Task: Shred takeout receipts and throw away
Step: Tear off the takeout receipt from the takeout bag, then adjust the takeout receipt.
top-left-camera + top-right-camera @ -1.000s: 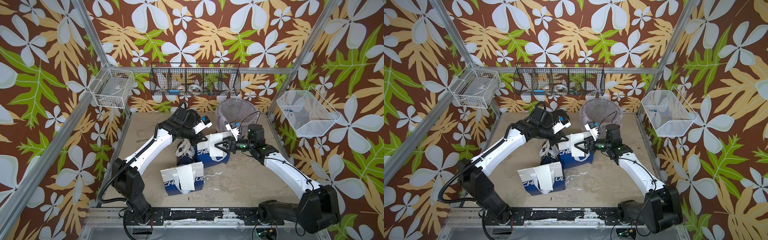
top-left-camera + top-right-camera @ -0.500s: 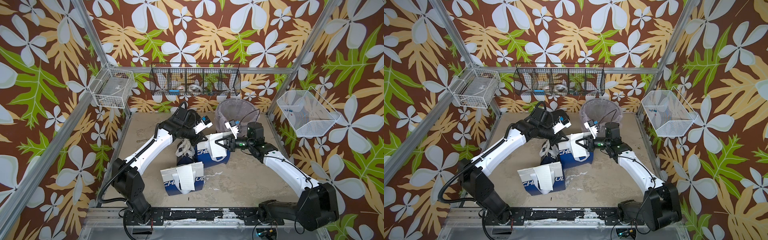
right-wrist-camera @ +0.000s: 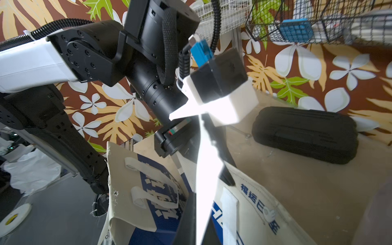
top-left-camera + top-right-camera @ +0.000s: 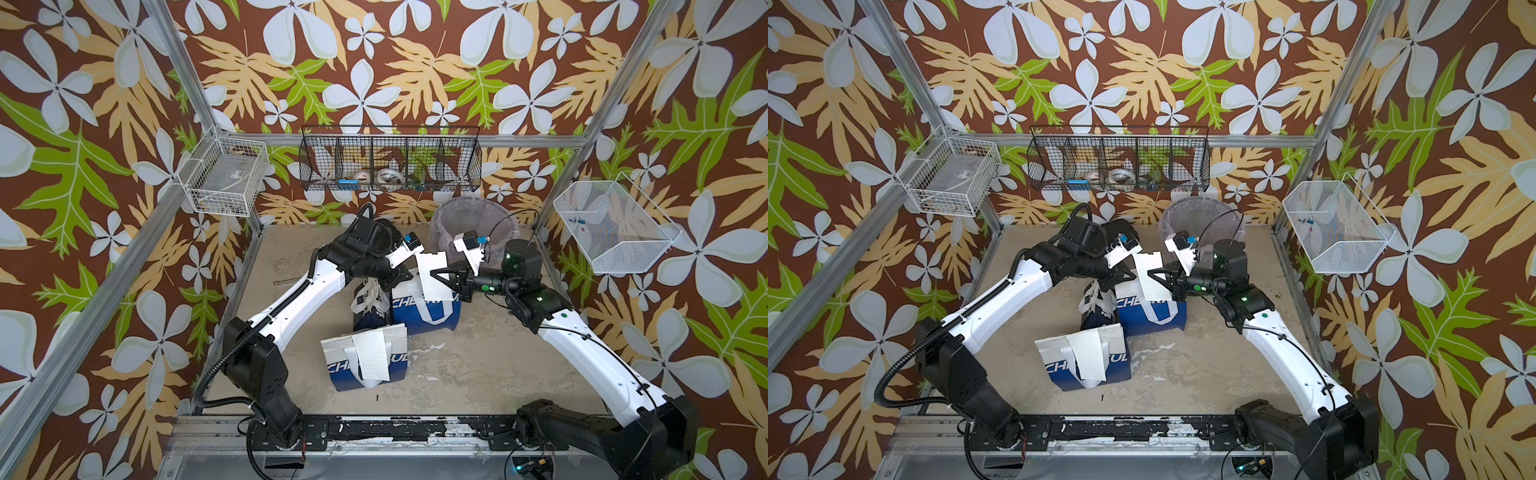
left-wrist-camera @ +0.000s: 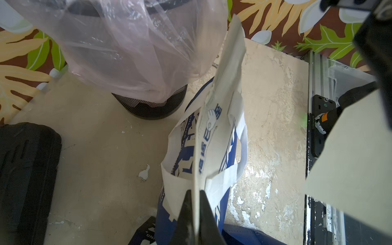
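Where the two arms meet over the far middle of the bench [image 4: 478, 361], a thin white receipt [image 4: 432, 262] hangs in the air, a flat rectangular slip ruled with faint grey lines. The left gripper [image 5: 195, 192] is closed on the top edge of the bag below it: in the left wrist view its two dark tapered fingers press together with the bag's cream top panel seen edge-on between them. The right gripper [image 4: 434, 275] is clamped on the slip from the right, its black pointed fingers meeting in a tip on the paper's face. In the right wrist view the sheet glares bright white between them.

Just below the receipt sits a blue-and-white bag [image 4: 415, 318] of soft fabric with flat white strap handles. Beside it on the left a smaller bag [image 4: 365, 299] slumps, crumpled. Nearer lies a third bag [image 4: 334, 353] on its side, and a second receipt [image 4: 371, 353] rests across its pale face, its lower end reaching over the blue printed band.

Farther back, right of centre, stands a round waste bin [image 4: 446, 216] of black mesh, lined with wrinkled clear plastic [image 5: 127, 42]. The bench is beige and mottled, scuffed with whitish patches.
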`<state>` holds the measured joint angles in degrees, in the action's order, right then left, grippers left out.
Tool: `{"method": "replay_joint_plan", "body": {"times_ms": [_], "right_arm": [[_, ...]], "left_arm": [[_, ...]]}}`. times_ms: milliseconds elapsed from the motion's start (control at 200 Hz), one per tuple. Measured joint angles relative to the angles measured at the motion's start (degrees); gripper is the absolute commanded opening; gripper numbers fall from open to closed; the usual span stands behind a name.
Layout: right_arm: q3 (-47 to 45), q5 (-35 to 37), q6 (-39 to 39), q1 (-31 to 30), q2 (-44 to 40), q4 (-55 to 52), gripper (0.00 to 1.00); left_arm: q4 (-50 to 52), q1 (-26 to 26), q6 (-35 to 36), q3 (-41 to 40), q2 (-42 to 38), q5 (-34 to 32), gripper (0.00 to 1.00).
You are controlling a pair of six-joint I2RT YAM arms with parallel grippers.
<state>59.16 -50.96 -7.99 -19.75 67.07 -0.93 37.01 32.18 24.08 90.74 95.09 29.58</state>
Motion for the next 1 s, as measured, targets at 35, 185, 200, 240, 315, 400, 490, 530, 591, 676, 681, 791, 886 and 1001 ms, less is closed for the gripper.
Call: {"method": "replay_joint_plan", "body": {"times_ms": [35, 185, 200, 240, 315, 400, 490, 530, 591, 676, 681, 791, 886, 1001], "right_arm": [[0.3, 1.1, 0.8, 0.0, -0.5, -0.2, 0.0], [0.2, 5.2, 2.5, 0.1, -2.4, -1.9, 0.0], [0.2, 5.3, 2.5, 0.1, -2.6, -2.0, 0.0], [0.2, 6.0, 2.7, 0.1, -2.9, -2.5, 0.0], [0.7, 6.2, 3.4, 0.0, -3.1, -3.9, 0.0], [1.7, 6.3, 4.2, 0.0, -3.1, -5.8, 0.0], [2.5, 5.3, 5.4, 0.0, -2.9, -6.8, 0.0], [2.7, 4.1, 5.5, 0.0, -2.7, -6.8, 0.0], [2.7, 1.5, 5.6, 0.0, -2.2, -6.6, 0.0], [3.0, -2.0, 5.6, -0.5, -1.7, -6.1, 0.0], [3.1, -2.2, 5.6, -0.6, -1.6, -6.1, 0.0], [5.6, -4.7, 7.7, -3.0, -0.5, -7.1, 0.0], [6.6, -5.9, 10.0, -4.6, 0.2, -8.0, 0.0], [6.6, -6.1, 11.3, -5.4, 0.5, -8.4, 0.0]], "left_arm": [[0.0, 0.0, 0.0, 0.0, -0.2, -0.4, 0.07], [0.1, 0.0, -0.1, 0.0, -1.3, -1.1, 0.39], [0.1, 0.0, -0.1, 0.0, -1.4, -1.0, 0.41], [0.2, 0.0, -0.2, 0.1, -2.0, -0.8, 0.47], [0.5, 0.0, -0.2, 0.4, -3.5, -0.3, 0.56], [0.9, 0.0, -0.1, 1.0, -6.3, 0.9, 0.64], [1.0, 0.0, 0.8, 1.4, -10.4, 3.3, 0.72], [0.8, 0.0, 1.5, 1.5, -12.0, 4.7, 0.74], [0.8, 0.0, 1.6, 2.3, -13.6, 7.0, 0.74], [0.7, 0.0, 1.7, 4.5, -13.4, 10.4, 0.73], [0.7, 0.0, 1.7, 4.6, -13.3, 10.5, 0.73], [1.9, 0.5, 1.9, 7.2, -11.3, 13.5, 0.69], [3.2, 1.4, 2.2, 8.4, -9.9, 14.9, 0.61], [4.6, 2.0, 2.8, 8.7, -9.2, 16.7, 0.45]]}}
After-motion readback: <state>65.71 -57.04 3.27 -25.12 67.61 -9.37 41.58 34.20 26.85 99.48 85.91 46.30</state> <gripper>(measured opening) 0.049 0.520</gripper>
